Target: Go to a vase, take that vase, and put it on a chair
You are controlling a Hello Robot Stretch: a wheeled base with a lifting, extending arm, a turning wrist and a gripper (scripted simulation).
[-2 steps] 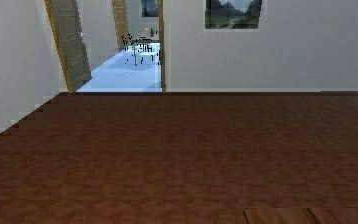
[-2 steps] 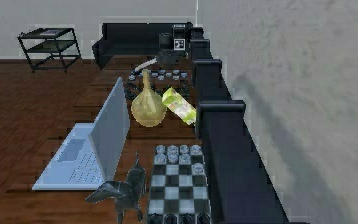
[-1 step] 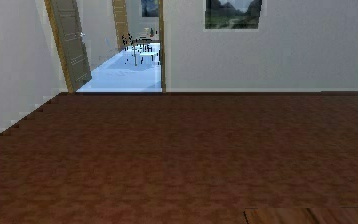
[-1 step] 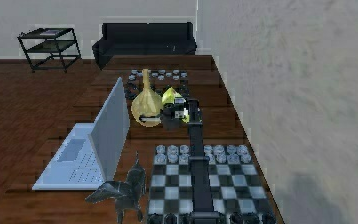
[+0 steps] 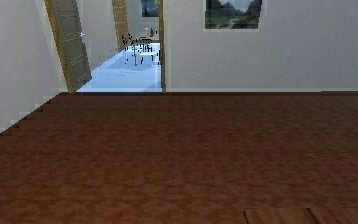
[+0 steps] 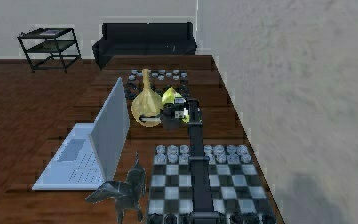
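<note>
The vase (image 6: 143, 103), tan with a round belly, is seen standing on the desk (image 6: 221, 108), between the laptop (image 6: 99, 140) and the hand (image 6: 174, 112). The approach is judged as done. It cannot be told whether the fingers of the hand are apart or together, or whether anything is held, because the vase rests on the desk. The taking is therefore judged as not finished. The placing is left: dark furniture (image 5: 138, 47), possibly chairs, is seen through the doorway (image 5: 115, 70).
</note>
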